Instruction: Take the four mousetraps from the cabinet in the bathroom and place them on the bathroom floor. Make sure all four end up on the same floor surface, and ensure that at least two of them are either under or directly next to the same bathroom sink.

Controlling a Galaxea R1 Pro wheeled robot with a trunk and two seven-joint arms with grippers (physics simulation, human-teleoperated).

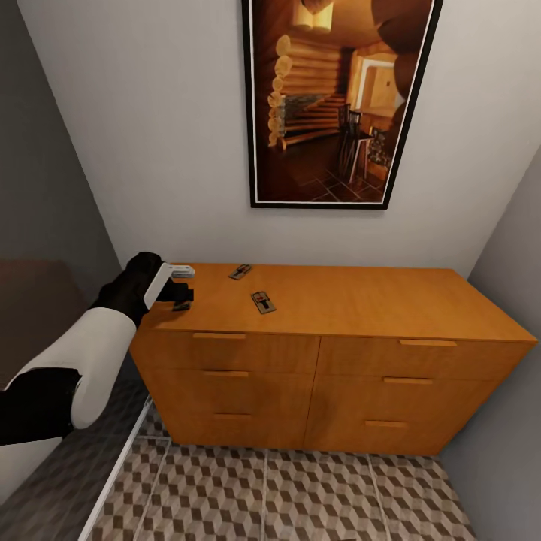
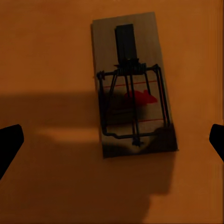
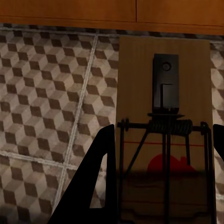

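I am facing the wide orange cabinet (image 1: 334, 353), which is standing against the pale wall under a framed picture (image 1: 338, 101), with the cube-patterned bathroom floor (image 1: 285, 496) spreading in front of its drawers. My left arm is reaching over the cabinet's near-left corner, and my left gripper (image 1: 180, 291) is hanging above the top with its fingers spread wide: in the left wrist view a mousetrap (image 2: 133, 84) is lying flat on the wood between my two dark fingertips (image 2: 9, 142), well apart from both, so I am touching nothing there. Two more mousetraps are lying on the cabinet top beyond those fingers, one nearer the front edge (image 1: 263, 302) and one toward the wall (image 1: 240, 271). My right gripper (image 3: 163, 186) is pinching a fourth mousetrap (image 3: 163, 107), whose board is sticking out past my fingers (image 3: 100, 186) above the tiled floor, with the cabinet's lower edge beyond it.
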